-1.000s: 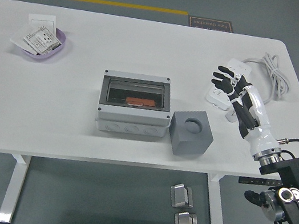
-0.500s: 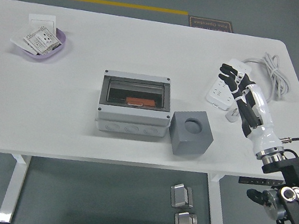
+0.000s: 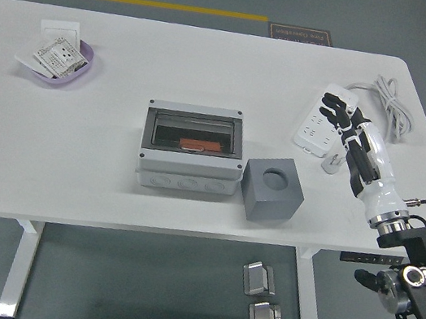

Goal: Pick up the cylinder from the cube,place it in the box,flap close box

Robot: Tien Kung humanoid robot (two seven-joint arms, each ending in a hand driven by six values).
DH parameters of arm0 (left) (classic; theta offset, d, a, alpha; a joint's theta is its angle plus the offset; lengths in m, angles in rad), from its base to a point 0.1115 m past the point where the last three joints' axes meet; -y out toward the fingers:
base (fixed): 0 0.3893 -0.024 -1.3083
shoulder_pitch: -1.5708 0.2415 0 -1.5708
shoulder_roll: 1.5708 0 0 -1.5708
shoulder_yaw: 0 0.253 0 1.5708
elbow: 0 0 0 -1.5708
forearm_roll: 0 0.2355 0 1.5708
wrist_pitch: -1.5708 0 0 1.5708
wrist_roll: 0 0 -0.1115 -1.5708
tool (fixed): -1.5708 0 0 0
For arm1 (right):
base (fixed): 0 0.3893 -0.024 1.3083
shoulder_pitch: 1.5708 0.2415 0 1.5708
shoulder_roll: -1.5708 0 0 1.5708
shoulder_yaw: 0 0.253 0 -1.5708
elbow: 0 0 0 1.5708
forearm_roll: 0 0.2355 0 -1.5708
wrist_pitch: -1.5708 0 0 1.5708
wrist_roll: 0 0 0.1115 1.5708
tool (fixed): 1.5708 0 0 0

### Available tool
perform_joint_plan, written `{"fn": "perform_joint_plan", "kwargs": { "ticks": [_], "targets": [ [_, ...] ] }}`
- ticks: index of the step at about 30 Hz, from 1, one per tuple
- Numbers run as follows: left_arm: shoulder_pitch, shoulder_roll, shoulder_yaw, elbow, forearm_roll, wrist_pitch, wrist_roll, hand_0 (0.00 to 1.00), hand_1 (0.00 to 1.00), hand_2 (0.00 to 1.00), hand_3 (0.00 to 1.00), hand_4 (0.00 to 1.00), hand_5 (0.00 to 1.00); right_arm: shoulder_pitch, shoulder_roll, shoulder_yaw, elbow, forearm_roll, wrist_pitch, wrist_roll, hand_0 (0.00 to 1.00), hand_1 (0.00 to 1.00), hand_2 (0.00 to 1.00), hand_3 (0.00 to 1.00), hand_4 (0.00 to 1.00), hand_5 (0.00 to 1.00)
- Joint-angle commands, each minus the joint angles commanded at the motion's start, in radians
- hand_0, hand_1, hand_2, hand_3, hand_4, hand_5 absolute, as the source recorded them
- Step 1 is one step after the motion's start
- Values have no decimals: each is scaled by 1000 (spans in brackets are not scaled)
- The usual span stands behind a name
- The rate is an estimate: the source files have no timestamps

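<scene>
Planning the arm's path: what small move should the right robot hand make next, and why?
Probably keep the right robot hand clear to the right. The cube's hole looks empty, an orange part lies in the box, and its dark flap looks closed.

A white desk (image 3: 72, 159) on white legs (image 3: 19, 267) is being shown standing on a grey-green floor (image 3: 133, 286), which is being crossed by a yellow line (image 3: 125, 0) beyond the far edge, while metal plates (image 3: 262, 280) are being seen lying on the floor underneath.
</scene>
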Motion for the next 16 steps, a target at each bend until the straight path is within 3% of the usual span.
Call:
{"fn": "perform_joint_plan", "kwargs": {
  "ticks": [1, 6, 16],
  "targets": [
    [0, 1, 1, 0, -4, -3, -2, 972, 997, 998, 998, 998, 842, 0, 0, 1, 0, 3, -2, 2, 998, 885, 877, 842, 998, 852],
    [-2, 1, 27, 0, -32, -2, -5, 972, 997, 998, 998, 998, 842, 1, 0, 9, 0, 14, -6, 5, 998, 885, 877, 842, 998, 852],
    [2, 2, 116, 0, -104, 68, 30, 973, 990, 998, 998, 998, 886, 11, -15, 27, -4, 31, -10, 1, 998, 871, 867, 838, 998, 882]
  ]
}}
